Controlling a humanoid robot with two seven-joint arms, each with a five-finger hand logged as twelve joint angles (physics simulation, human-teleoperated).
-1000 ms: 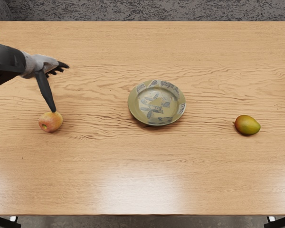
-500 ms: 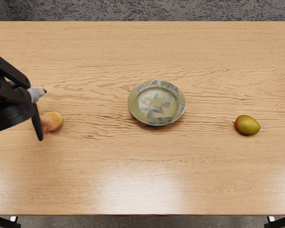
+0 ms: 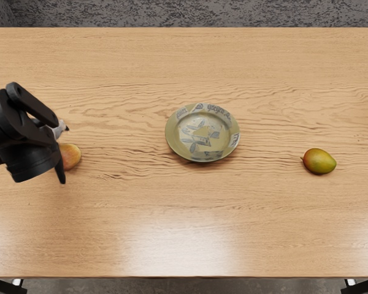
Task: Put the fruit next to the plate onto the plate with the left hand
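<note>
Wood table [image 3: 172, 233], left hand [image 3: 53, 146] over apple [image 3: 71, 156], plate [image 3: 170, 131] apart

Mango [image 3: 319, 161]: red-green-yellow skin, lying on its side, R part of wooden table [image 3: 190, 239]. Light glare patch nr front edge. Grey speckled floor [image 3: 184, 12] beyond far edge.

The left arm [image 3: 15, 138] comes in from the left, hand [image 3: 59, 129] mostly hidden.
</note>
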